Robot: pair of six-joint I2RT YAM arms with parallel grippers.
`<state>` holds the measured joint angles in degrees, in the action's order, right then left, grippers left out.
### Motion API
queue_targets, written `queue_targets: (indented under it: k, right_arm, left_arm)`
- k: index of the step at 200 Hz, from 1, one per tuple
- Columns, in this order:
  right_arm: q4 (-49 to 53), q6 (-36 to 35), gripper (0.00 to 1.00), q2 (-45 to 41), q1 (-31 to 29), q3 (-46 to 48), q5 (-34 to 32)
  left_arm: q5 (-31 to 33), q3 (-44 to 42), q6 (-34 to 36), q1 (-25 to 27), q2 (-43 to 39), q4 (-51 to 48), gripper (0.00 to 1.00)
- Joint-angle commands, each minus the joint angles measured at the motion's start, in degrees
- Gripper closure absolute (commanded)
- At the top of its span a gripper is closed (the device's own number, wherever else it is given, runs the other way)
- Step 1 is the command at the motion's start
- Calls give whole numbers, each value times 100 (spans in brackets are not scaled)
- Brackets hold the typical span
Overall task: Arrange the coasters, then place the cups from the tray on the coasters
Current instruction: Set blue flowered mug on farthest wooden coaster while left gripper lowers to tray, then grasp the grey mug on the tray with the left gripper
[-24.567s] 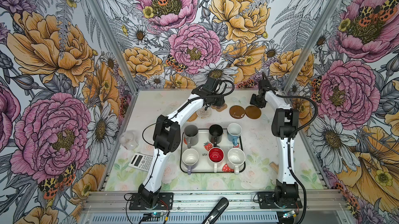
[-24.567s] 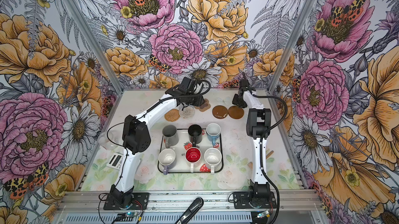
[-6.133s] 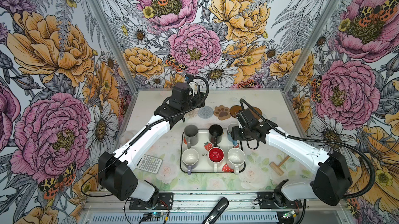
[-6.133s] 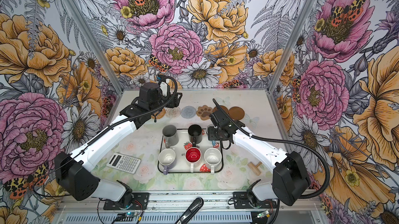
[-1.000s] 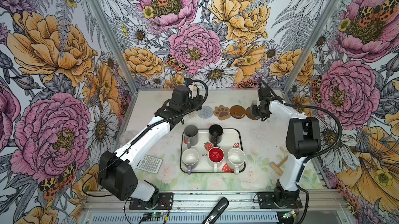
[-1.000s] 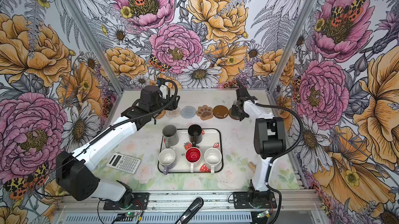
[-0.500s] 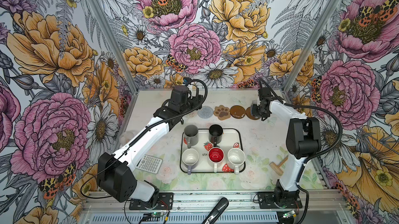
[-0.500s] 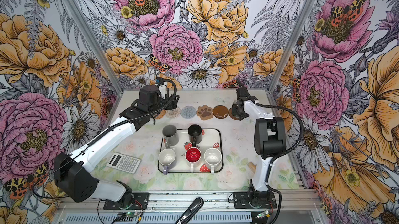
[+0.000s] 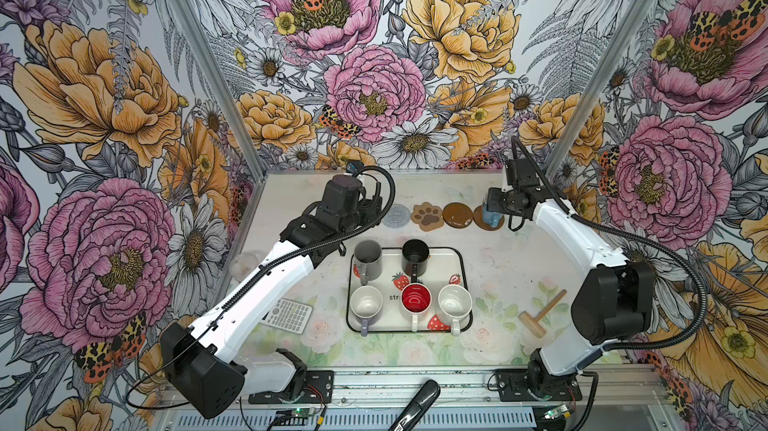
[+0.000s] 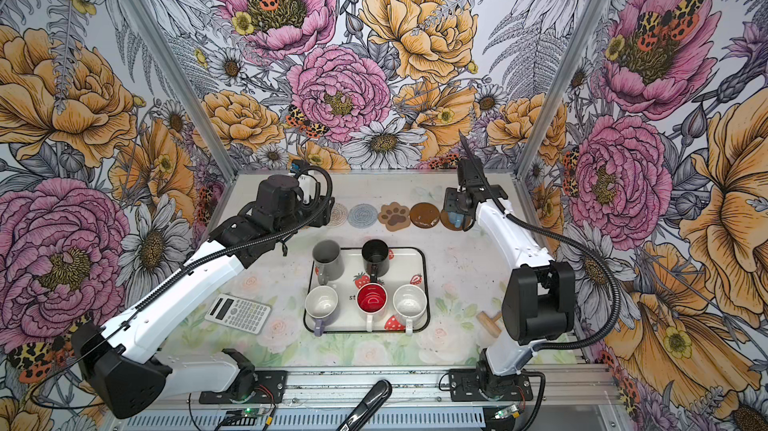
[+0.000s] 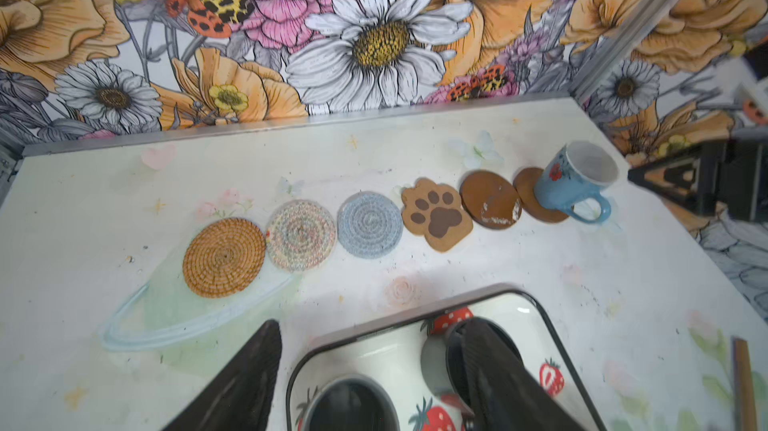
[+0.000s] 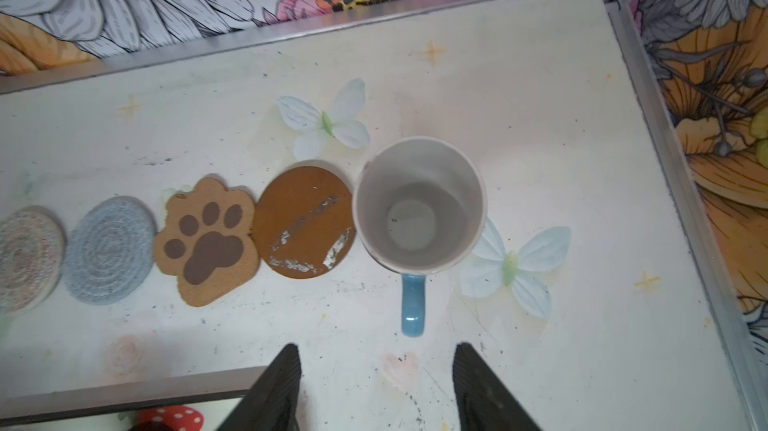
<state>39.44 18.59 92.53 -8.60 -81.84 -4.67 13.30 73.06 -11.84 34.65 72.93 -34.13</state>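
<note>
R: my right end effector [image 12: 376,352] spread, clear of light blue mug [image 12: 419,204]; mug upright on end brown disc coaster [image 11: 525,190], handle towards me | L: my left end effector [image 11: 370,327] spread, nearer arm to grey mug [image 9: 368,258] on tray [image 9: 444,263]

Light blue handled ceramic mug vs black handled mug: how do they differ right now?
Place: the light blue mug stands on the plain brown disc coaster at the right end of the row, while the black mug sits on the strawberry-print tray.
Inside: the light blue mug is pale, the black mug dark.
Shared: both are upright, with handles pointing the same way.
</note>
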Motion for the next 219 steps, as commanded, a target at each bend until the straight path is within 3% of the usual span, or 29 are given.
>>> queue_targets:
  k: [1,107,182,219]
  right_arm:
    - [-300,120,39,-243,-257,93,-73]
    - [-1057,514,38,-623,-592,818,353]
    - [-1180,584,38,-578,-647,878,456]
    - [-1268,628,38,-484,-652,872,582]
  left_arm:
    - [193,-389,-67,241,-200,-736,32]
    - [-2,-1531,-914,902,-446,-1279,36]
    - [193,-1881,-1172,947,-338,-1382,37]
    - [354,-1907,-1181,701,37,-1328,38]
